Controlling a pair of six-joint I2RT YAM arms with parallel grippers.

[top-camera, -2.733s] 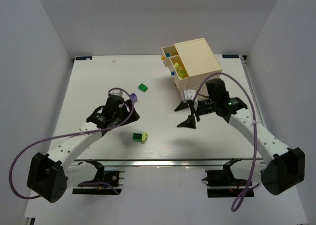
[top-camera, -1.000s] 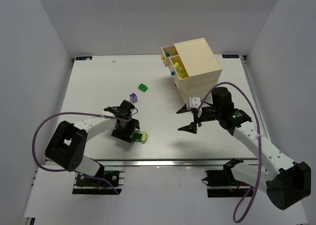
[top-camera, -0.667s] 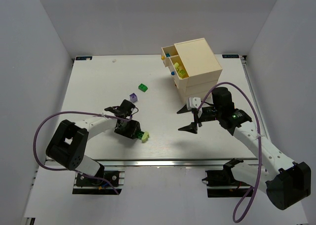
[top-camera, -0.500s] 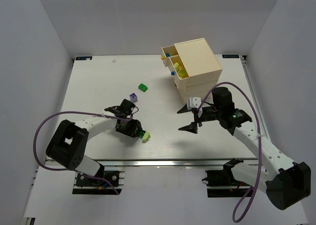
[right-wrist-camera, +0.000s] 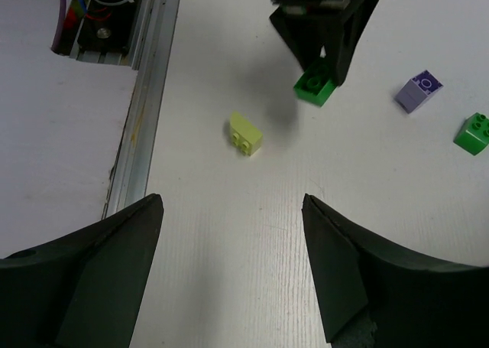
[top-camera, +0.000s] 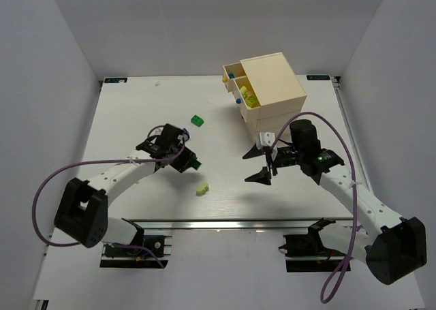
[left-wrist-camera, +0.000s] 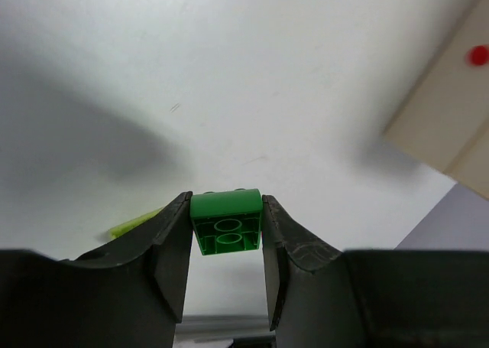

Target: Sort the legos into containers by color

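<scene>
Green lego (left-wrist-camera: pixel 225 222) is clamped between the fingers of the left end effector (top-camera: pixel 189 162), apparently clear of the counter (top-camera: pixel 136 119), mid-left, well apart from the chest (top-camera: pixel 272 85). Best handling: keep the squeeze firm, carry it across to the matching drawer, release low. Right end effector (right-wrist-camera: pixel 231 206) hangs wide and empty. Versus half a second ago, the green one is split from the pale yellow-green lego (top-camera: pixel 201 187), which stayed down.

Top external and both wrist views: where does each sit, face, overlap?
Top external: above, behind the bases, looking down on table, chest, left arm, right arm.
Left wrist: on left arm, looking along the left end effector, shut on the green lego; both fingers show.
Right wrist: on right arm, facing the left end effector; open right end effector frames it.
Shared: all show the green lego.
</scene>
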